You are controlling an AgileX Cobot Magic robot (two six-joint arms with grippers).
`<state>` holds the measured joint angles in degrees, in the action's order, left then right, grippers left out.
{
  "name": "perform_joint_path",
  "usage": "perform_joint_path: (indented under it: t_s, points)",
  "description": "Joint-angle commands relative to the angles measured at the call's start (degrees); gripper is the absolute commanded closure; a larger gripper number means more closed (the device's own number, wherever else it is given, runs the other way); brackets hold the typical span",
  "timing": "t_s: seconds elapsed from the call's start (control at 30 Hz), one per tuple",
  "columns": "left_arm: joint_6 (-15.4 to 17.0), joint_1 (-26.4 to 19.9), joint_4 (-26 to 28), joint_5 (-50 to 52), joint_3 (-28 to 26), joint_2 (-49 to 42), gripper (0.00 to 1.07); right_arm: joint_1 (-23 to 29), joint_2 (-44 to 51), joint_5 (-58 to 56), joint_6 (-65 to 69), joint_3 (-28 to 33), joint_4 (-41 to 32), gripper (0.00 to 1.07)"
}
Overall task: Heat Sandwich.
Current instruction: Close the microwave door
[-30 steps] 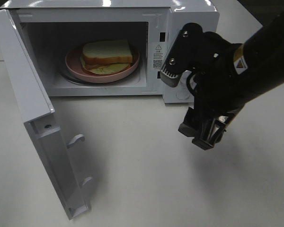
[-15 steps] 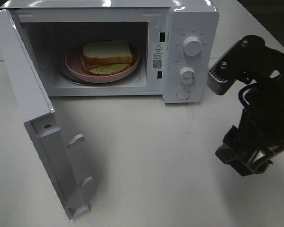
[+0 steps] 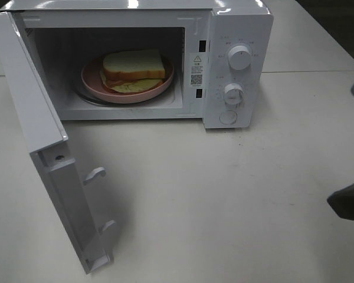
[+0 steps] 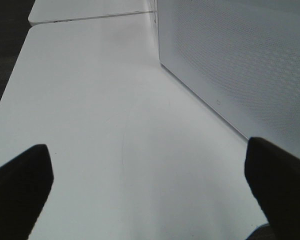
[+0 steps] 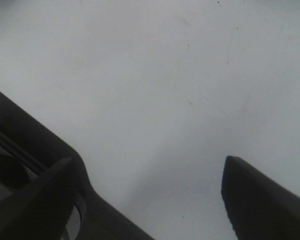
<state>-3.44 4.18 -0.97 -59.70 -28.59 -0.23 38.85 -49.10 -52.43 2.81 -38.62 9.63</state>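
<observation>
Inside the microwave (image 3: 236,35), the sandwich (image 3: 133,65) lies long axis left-right; left gripper (image 4: 147,150) and right gripper (image 5: 150,160) gape.

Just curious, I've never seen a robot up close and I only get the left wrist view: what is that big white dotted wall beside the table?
Observer: It is part of a microwave. The high camera shows its door swung wide open.
Visitor: Is anything inside?
Observer: Yes, a sandwich sits on a pink plate in the chamber.
Visitor: And the other arm?
Observer: The right end effector is open and holds nothing, with only the table under it.
</observation>
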Motion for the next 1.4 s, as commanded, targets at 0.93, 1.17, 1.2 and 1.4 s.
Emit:
perform_joint_path:
  t_s: [0.93, 1.17, 1.2, 1.4]
  points:
    - [-0.11, 0.34, 0.06, 0.57, 0.23, -1.6, 0.05, -14.38, 31.11, -13.69, -1.49, 7.28, -3.32, 0.31]
    - [-0.11, 0.34, 0.06, 0.57, 0.23, -1.6, 0.05, -19.77, 36.27, -13.64, -1.43, 7.28, -3.32, 0.31]
    - [-0.11, 0.34, 0.06, 0.57, 0.23, -1.6, 0.05, -21.43, 37.99, -13.58, -1.43, 7.28, -3.32, 0.31]
    - [-0.11, 0.34, 0.06, 0.57, 0.23, -1.6, 0.05, -25.78, 42.69, -13.52, -1.43, 7.28, -3.32, 0.31]
